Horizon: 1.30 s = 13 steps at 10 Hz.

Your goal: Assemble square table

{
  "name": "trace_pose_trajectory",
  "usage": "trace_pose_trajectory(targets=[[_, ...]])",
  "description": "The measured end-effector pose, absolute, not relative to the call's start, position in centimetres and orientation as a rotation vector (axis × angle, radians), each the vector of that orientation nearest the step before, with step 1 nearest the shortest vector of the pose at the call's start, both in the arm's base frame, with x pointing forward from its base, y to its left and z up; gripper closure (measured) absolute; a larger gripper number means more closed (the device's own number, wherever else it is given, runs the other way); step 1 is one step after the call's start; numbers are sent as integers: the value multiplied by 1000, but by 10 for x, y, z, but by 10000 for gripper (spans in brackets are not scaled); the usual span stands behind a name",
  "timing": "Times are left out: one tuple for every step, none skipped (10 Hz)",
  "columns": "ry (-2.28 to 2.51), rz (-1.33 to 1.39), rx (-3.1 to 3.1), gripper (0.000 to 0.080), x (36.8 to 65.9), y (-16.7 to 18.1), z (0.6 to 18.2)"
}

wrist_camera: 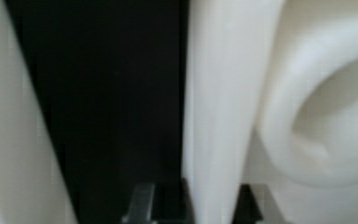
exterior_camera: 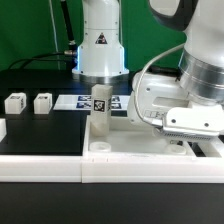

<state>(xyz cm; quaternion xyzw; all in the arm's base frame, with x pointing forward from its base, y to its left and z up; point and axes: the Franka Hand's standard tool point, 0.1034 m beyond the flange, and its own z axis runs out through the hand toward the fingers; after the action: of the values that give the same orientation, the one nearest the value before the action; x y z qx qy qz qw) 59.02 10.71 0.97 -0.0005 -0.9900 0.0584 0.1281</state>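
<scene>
The exterior view shows the square table [exterior_camera: 130,150] slab at the front against the border wall [exterior_camera: 40,167]. One leg [exterior_camera: 100,118] stands upright in its corner, and the gripper [exterior_camera: 188,135] sits low toward that view's right. The wrist view shows the fingers [wrist_camera: 144,205], pinched almost closed on the slab's thin white rim.

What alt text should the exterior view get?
A white arm reaches down over a white square slab at the exterior view's right, with one leg standing upright at the slab's left corner. Two loose legs sit on the black table farther left.
</scene>
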Motion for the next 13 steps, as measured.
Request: trace_pose_trajectory(targets=[[-2876, 166, -3, 729, 591, 109, 9], [-2873, 155, -13, 729, 591, 110, 9], [-2867, 159, -27, 729, 591, 115, 9], [-2851, 181, -35, 729, 592, 121, 10], [-2835, 201, -50, 729, 592, 121, 10], [-2832, 209, -47, 729, 592, 121, 11], [-2831, 209, -47, 729, 592, 121, 11], [-2831, 210, -47, 729, 592, 121, 11], [-2831, 209, -48, 729, 592, 121, 10], [-2829, 215, -51, 729, 592, 118, 10], [-2825, 226, -57, 637, 592, 112, 12], [-2822, 246, -54, 455, 592, 106, 13], [-2814, 261, -61, 278, 592, 99, 15]])
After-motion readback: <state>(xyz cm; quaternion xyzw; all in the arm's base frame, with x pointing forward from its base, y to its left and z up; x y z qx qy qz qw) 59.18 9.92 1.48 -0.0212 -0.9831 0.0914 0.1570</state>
